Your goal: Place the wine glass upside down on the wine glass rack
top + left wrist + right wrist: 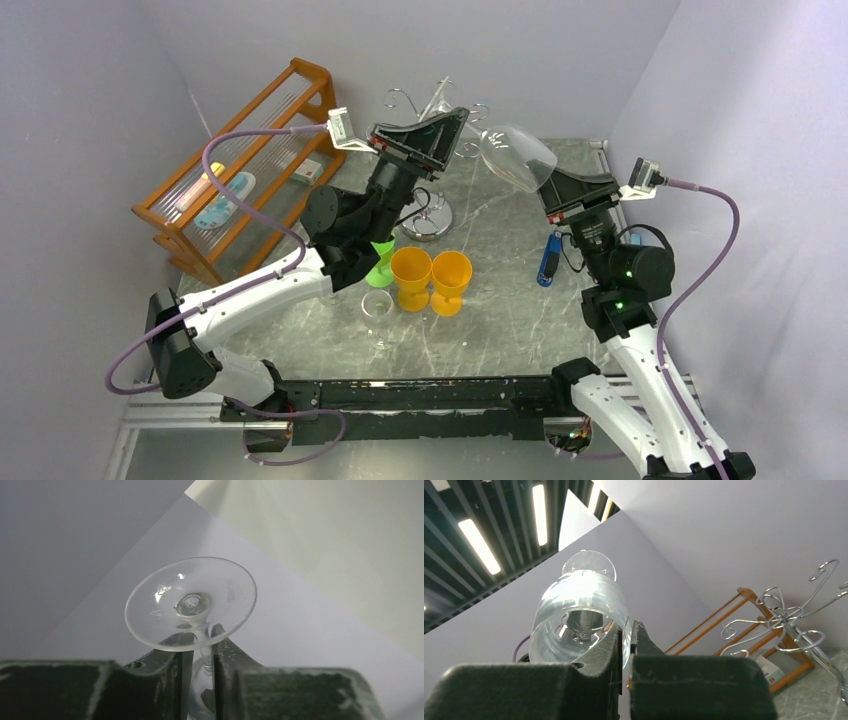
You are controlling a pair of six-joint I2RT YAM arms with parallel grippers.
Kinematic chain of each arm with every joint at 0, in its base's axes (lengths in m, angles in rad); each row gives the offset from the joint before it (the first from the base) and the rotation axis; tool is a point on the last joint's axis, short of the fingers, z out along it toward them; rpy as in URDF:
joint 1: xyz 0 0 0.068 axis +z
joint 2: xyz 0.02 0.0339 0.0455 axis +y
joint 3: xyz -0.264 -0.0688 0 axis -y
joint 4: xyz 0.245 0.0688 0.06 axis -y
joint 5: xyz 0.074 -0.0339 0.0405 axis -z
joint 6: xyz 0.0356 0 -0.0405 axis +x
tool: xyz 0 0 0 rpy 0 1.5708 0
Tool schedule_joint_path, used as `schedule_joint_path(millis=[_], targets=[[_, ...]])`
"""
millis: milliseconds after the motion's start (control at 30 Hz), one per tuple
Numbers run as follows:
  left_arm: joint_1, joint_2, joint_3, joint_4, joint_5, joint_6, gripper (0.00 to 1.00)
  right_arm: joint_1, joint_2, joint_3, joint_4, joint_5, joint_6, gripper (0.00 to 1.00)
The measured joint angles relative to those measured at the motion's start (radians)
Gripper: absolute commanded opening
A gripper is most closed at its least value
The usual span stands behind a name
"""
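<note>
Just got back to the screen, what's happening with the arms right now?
Both arms have the clear wine glass in the air beside the chrome wine glass rack. The right gripper pinches the bowl's wall at the rim, and the left gripper is closed on the stem just under the foot. The glass lies roughly sideways, not yet upside down or on the rack.

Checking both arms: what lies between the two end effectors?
The wine glass: bowl at the right end effector, stem at the left end effector, per the top view.
</note>
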Motion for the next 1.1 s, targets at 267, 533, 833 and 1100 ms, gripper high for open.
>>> schedule_joint_path(millis=[267, 533, 833, 1100], targets=[[-0.017, 0.006, 0.0, 0.04, -0.019, 0.027, 0.05, 0.004, -0.015, -0.005, -0.024, -0.022, -0.014, 0.28], [-0.004, -0.007, -0.015, 0.039, -0.05, 0.131, 0.05, 0.004, -0.098, -0.052, -0.172, -0.025, -0.061, 0.59], [-0.005, -0.068, -0.033, -0.002, -0.004, 0.282, 0.05, 0.004, -0.247, -0.053, -0.461, 0.047, -0.215, 0.71], [-0.005, -0.138, -0.033, -0.202, 0.14, 0.384, 0.05, 0.003, -0.25, 0.113, -0.788, 0.211, -0.459, 0.77]])
